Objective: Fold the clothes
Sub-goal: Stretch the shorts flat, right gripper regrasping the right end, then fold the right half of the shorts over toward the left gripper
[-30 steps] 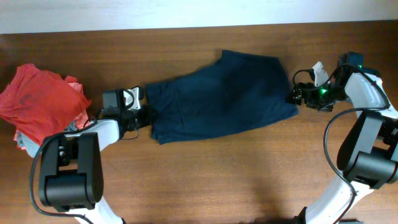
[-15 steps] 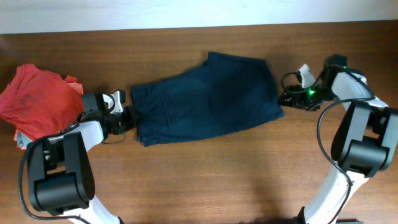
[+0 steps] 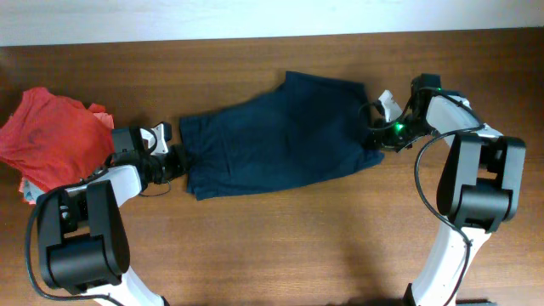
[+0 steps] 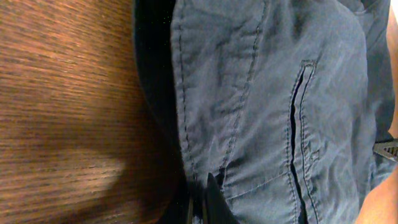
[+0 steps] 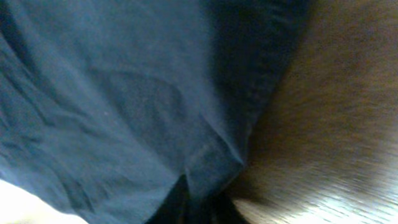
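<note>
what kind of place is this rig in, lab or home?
Probably a robot lab bench: wooden table, left arm and right arm standing at it, navy garment spread out with a red clothes pile beside it.

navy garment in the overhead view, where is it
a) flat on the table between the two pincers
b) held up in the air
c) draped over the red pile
a: the navy garment lies spread on the table, left pincer at one end, right pincer at the other.
</note>
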You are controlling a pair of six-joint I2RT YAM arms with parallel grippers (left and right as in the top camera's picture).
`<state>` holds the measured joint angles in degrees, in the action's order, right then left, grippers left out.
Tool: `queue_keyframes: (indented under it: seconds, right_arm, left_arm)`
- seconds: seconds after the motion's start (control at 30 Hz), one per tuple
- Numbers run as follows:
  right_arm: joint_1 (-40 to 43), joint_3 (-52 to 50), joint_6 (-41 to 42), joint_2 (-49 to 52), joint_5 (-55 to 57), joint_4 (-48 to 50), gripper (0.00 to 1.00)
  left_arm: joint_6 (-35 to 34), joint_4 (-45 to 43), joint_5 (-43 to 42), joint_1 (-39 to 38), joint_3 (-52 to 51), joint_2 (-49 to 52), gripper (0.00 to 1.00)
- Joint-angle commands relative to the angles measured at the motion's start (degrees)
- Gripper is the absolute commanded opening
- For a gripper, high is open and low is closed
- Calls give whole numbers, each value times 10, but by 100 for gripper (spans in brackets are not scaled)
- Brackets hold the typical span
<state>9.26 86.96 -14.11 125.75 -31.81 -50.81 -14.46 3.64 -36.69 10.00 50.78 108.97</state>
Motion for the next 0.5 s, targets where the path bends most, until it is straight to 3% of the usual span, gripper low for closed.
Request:
queue_keyframes:
  seconds: [0.0, 0.17, 0.47]
  right_arm:
    - [-2, -9, -4, 15, 32, -18, 4]
    - [-2, -9, 43, 15, 116, -65, 4]
    - [-17, -9, 61, 15, 115, -175, 4]
  left_arm:
    - [13, 15, 56, 6, -7, 7, 1]
    - [35, 69, 65, 9, 6, -37, 1]
    - [44, 203, 102, 10, 19, -116, 0]
